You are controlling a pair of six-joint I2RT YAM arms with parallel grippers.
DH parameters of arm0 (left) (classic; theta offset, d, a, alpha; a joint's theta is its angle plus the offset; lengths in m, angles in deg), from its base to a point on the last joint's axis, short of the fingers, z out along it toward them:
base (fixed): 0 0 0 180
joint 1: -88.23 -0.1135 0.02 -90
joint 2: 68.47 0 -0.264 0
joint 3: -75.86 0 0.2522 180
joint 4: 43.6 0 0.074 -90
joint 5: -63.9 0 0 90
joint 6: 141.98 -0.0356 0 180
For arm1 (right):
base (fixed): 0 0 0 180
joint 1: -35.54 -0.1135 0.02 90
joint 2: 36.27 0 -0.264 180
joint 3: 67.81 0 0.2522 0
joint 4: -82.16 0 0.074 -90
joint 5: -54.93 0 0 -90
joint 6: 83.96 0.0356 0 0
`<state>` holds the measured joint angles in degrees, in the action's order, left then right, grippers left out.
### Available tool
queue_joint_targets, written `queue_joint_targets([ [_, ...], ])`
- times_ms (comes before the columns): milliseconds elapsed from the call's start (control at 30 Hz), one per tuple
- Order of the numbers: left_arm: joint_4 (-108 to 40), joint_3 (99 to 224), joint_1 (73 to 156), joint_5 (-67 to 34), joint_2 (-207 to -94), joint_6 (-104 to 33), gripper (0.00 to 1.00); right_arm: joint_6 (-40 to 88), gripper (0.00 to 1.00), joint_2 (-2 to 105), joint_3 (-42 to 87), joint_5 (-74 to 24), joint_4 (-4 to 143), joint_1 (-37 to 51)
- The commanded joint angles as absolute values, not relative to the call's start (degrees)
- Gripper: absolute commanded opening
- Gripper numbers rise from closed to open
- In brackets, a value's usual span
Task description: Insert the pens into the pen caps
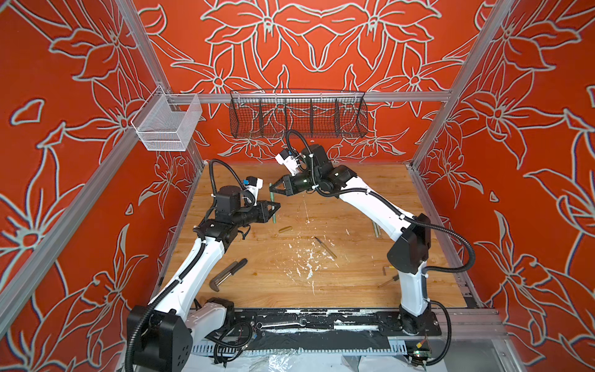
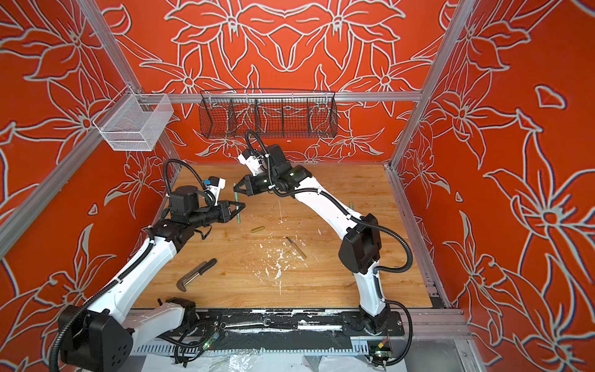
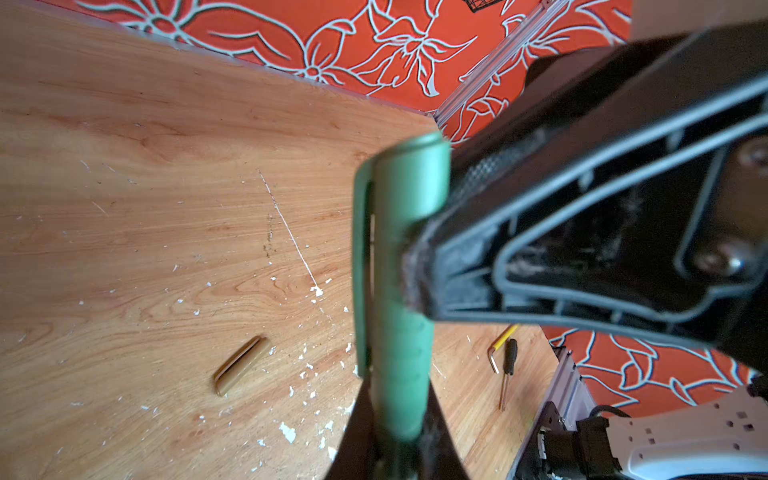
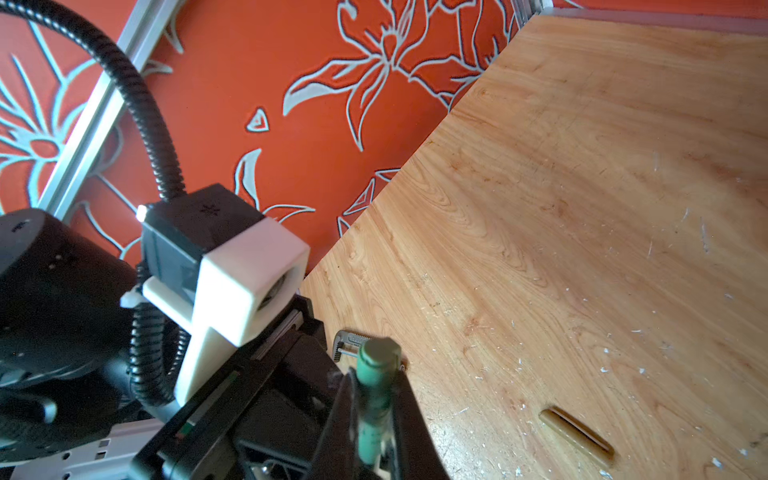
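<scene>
Clenching the left gripper (image 3: 397, 419), closest to the lens in the left wrist view, on the green pen (image 3: 399, 386); pinching the clipped green cap (image 3: 409, 178) at the pen's far end with the right gripper (image 3: 440, 232); whether fully seated, impossible to tell. Leaving an olive-tan cap (image 3: 241, 365) lying on the table (image 3: 124, 208) beyond.

Squeezing, in the right wrist view, the right gripper (image 4: 374, 415) tight round the green cap (image 4: 376, 365), with the olive-tan cap (image 4: 575, 434) lying flat off to one side.

Holding, in both top views, green pen (image 1: 275, 219) (image 2: 239, 219) and green cap in line off the table, over its far left part, grippers tip to tip; leaving a tan pen (image 1: 325, 247) lying near the middle, well apart.
</scene>
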<state>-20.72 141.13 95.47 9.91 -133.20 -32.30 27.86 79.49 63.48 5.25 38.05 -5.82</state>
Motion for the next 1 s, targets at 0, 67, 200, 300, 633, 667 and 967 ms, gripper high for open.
queue_joint_targets([
  [0,-37.81,149.74,91.95,8.94,-134.46,-33.21,0.00,19.27,0.00,82.83,60.12,12.01,11.19,-8.60],
  [67,-38.42,151.90,91.53,10.05,-136.18,-33.09,0.00,16.99,0.00,82.91,59.65,12.11,8.64,-8.74],
  [200,-39.77,155.17,90.91,11.37,-139.07,-33.02,0.00,15.05,0.00,81.95,56.86,12.46,6.36,-9.10],
  [300,-39.96,156.75,90.52,12.10,-140.59,-33.06,0.00,14.25,0.00,80.64,54.17,12.74,5.98,-9.27],
  [633,-39.83,154.60,90.32,16.27,-141.44,-30.60,0.00,18.93,0.00,79.54,55.27,10.90,9.12,-7.54],
  [667,-39.86,153.66,90.34,16.63,-141.11,-30.17,0.00,19.89,0.00,79.82,56.04,11.02,9.90,-7.14],
  [967,-37.29,146.71,90.29,20.09,-136.49,-28.74,0.00,25.12,0.00,81.11,61.42,11.29,15.43,-4.95],
])
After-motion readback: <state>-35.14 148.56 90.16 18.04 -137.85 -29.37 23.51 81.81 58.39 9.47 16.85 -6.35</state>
